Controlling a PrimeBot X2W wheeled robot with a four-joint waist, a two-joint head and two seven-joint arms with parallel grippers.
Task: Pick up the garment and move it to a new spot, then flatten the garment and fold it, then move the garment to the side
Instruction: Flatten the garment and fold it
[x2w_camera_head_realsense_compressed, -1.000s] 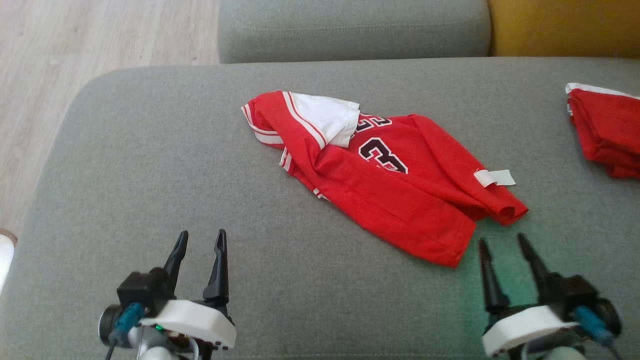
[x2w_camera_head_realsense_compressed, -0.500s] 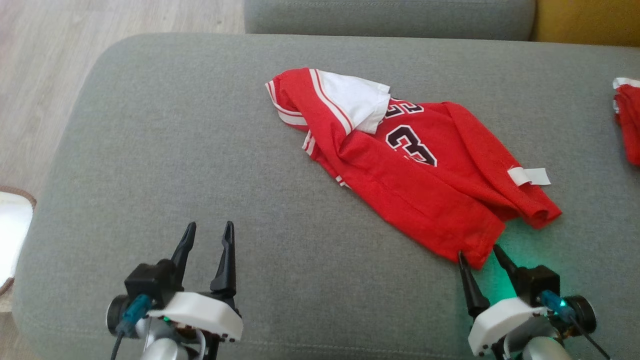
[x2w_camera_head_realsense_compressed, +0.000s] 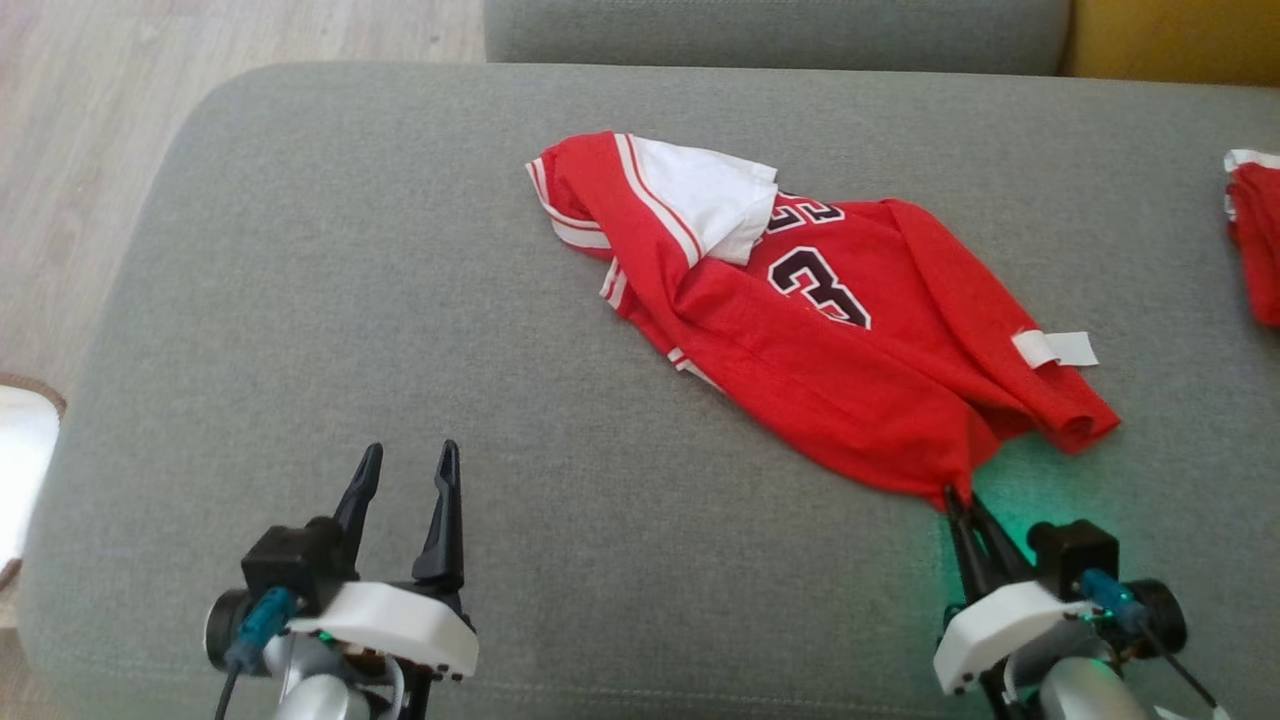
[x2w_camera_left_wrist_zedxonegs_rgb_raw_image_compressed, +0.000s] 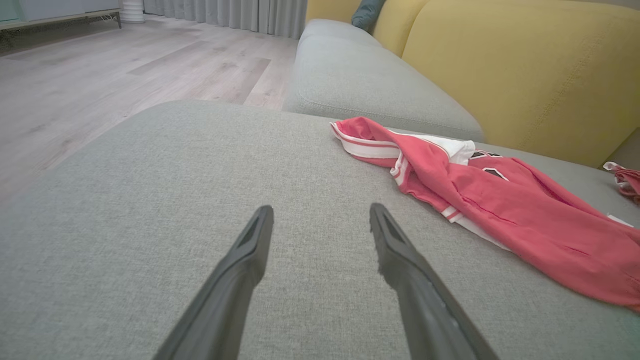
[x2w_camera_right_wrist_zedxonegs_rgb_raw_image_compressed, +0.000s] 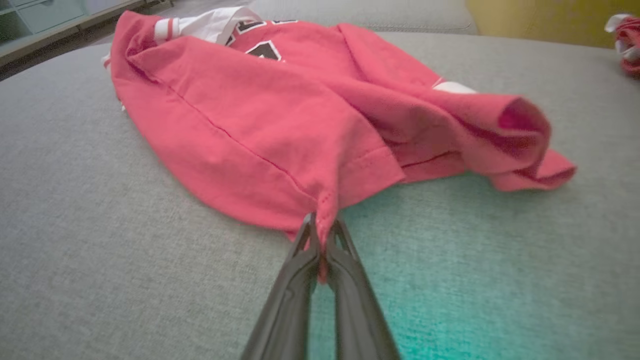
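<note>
**Right gripper pinches the jersey's hem**

Wooden floor (x2w_camera_head_realsense_compressed: 90, 150) borders the grey sofa cushion (x2w_camera_head_realsense_compressed: 300, 300) on the left. The left gripper (x2w_camera_head_realsense_compressed: 410, 452) hovers over bare cushion at the near left, jaws spread and empty. The red garment (x2w_camera_head_realsense_compressed: 850, 380), a jersey with white trim and a dark number, lies crumpled on the cushion, right of centre. At its near corner the right gripper (x2w_camera_head_realsense_compressed: 960, 497) has its jaws pressed together on the hem. Another red cloth (x2w_camera_head_realsense_compressed: 1258, 240) sits at the far right edge.

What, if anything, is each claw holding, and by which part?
Right claw: the jersey, pinched at its near hem corner. Left claw: nothing, open.
</note>
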